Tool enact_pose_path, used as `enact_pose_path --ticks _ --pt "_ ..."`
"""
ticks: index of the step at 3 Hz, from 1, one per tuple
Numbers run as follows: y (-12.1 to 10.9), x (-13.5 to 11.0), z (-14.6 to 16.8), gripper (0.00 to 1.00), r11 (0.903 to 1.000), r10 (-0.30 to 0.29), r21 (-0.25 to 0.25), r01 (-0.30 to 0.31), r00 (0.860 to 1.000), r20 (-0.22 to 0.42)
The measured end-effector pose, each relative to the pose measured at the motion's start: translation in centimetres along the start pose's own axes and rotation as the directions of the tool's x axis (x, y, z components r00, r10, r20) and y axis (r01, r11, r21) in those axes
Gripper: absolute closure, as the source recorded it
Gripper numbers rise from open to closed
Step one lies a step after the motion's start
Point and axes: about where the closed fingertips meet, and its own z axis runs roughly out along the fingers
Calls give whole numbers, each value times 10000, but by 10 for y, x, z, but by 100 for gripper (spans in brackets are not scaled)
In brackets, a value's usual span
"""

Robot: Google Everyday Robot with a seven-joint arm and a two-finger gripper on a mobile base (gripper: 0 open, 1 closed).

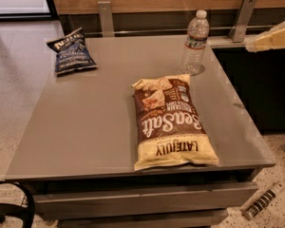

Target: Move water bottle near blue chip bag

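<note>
The water bottle (194,44), clear with a white cap and a label band, stands upright at the far right of the grey table (85,127). The blue chip bag (70,52), dark navy with white lettering, lies at the far left corner of the table. My gripper (257,42), cream-coloured, reaches in from the right edge of the view. It is in the air to the right of the bottle at about the height of its upper half, apart from it, and holds nothing that I can see.
A large brown and cream "Sea Salt" bag (170,122) lies flat on the table between the bottle and the front edge. Two metal brackets (104,15) rise behind the table against a wooden wall. A dark counter (261,89) stands right of the table.
</note>
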Motion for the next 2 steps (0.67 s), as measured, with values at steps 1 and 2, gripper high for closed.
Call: enact_pose_path --ticks 1,2 --pt "3 1 12 0 9998 126 -180 -124 9999 92" --pt "21 0 57 0 9958 709 -636 -656 9938 855"
